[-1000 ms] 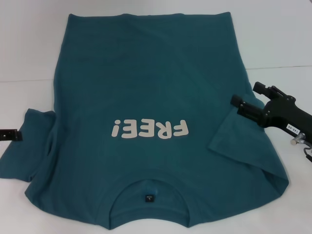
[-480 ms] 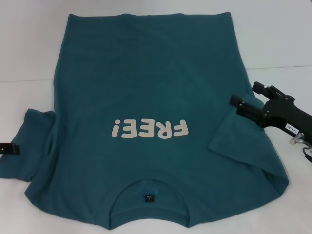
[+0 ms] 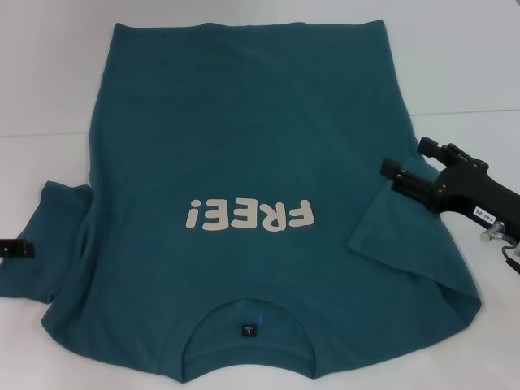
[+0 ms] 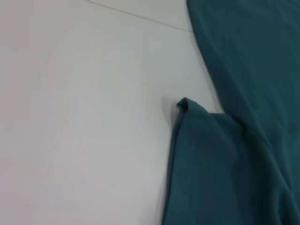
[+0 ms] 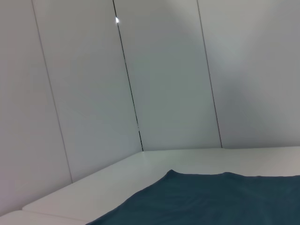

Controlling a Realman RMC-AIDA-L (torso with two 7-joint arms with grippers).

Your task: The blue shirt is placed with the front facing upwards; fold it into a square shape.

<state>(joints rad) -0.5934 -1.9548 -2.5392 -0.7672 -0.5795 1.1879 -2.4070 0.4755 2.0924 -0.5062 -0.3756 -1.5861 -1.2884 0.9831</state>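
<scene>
blue shirt [image 3: 244,162] lying face up on the white table [image 3: 49,65], collar nearest the robot | right pincer [image 3: 404,160] spread, hovering over the right sleeve | left pincer [image 3: 16,248] retreating off-edge, grip unreadable | sleeve fold seemingly beginning

I can't read the neck label [image 3: 248,330], too small; blue shirt [image 3: 244,146] is not cropped at near & far head-view edges, left gripper [image 3: 16,248] is mostly off the left edge so finger state unclear, and wrist cams show no fingers.
</scene>
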